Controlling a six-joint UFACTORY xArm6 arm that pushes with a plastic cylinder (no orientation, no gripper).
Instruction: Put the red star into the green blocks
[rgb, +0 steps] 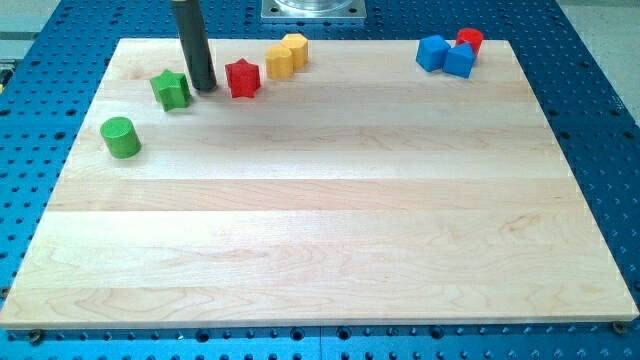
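my tip (204, 87) sits between red star (242, 78) and green star (171, 89), wrong side for pushing

no pincer here, just a bare rod holding nothing. red star's at the surface's (320, 230) top left; next, i'd circle to its right and shove left toward the green cylinder (120, 137).

1. Two yellow blocks (287, 55) touch each other near the wooden board's (330, 250) top edge, left of centre.
2. Two blue blocks (446, 55) and a red cylinder (469, 40) cluster at its top-right corner.
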